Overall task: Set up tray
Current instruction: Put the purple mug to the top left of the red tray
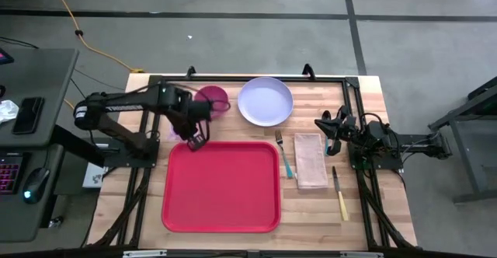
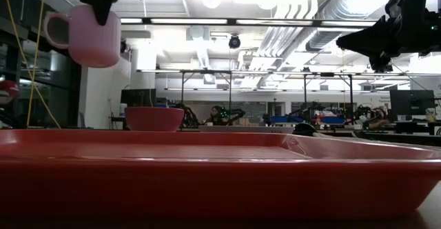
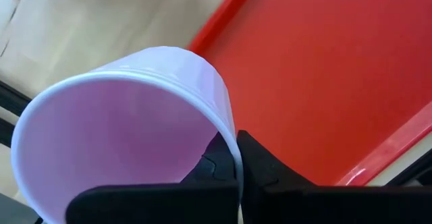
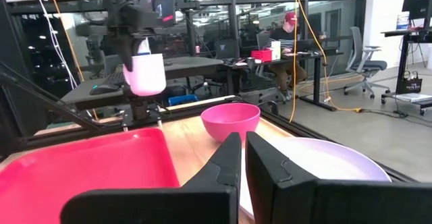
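My left fingers (image 1: 196, 139) pinch the rim of a pale pink cup (image 3: 128, 123), one inside and one outside the wall, so the cup hangs below them with nothing under it; I carry it high above the far left corner of the red tray (image 1: 221, 211), probably so it clears the raised rim before I lower it. In the view from my left wrist the cup's mouth faces the camera and the tray's edge runs just beyond it. The tray lies flat in the middle of the tabletop (image 1: 373, 211) with nothing on it yet, which I take to mean the setting up has barely begun. Behind that corner sits a pink bowl (image 1: 213, 99), and right of it a pale round plate (image 1: 265, 101), both on the wood and off the tray. Just beside the tray's right edge lies a fork (image 1: 284, 158), then a tan napkin (image 1: 311, 161), then a knife (image 1: 340, 196) with a yellow handle, lined up as if awaiting their turn. My right fingers (image 1: 332, 143) are clenched on nothing, parked above the tabletop near the napkin's far end, well apart from the work.
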`<state>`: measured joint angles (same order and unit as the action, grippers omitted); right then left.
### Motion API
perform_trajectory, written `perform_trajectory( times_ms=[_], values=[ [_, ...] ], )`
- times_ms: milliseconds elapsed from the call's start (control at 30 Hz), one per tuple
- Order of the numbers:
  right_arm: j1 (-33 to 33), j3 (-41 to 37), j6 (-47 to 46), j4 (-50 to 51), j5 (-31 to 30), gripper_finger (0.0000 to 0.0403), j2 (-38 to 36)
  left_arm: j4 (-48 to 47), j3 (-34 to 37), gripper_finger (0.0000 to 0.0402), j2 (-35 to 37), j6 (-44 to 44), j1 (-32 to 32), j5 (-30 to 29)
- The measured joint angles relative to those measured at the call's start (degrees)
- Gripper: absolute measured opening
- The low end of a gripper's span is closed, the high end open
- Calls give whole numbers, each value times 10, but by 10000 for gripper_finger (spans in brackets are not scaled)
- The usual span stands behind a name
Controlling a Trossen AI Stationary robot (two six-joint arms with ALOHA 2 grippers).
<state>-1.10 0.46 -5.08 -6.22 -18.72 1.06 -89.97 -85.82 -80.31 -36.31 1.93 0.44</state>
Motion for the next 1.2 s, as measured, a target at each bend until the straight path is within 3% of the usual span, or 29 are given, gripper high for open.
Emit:
perform_trajectory(
  times_ms=[233,500,667,800,1033,1200],
  values=[
    [0,0,-16,8,0,0,0,8,7,36,0,-94,-89,-16],
    [0,0,-16,18,13,0,0,66,92,20,0,-165,-160,-13],
    [0,0,-16,19,32,0,0,127,160,43,5,-184,-179,5],
    [0,0,-16,19,32,0,0,143,198,34,5,-180,-178,2],
    [0,0,-15,20,32,0,0,159,230,19,9,-165,-178,-14],
    [0,0,-15,21,33,0,0,200,255,44,12,-160,-177,-24]
  ],
)
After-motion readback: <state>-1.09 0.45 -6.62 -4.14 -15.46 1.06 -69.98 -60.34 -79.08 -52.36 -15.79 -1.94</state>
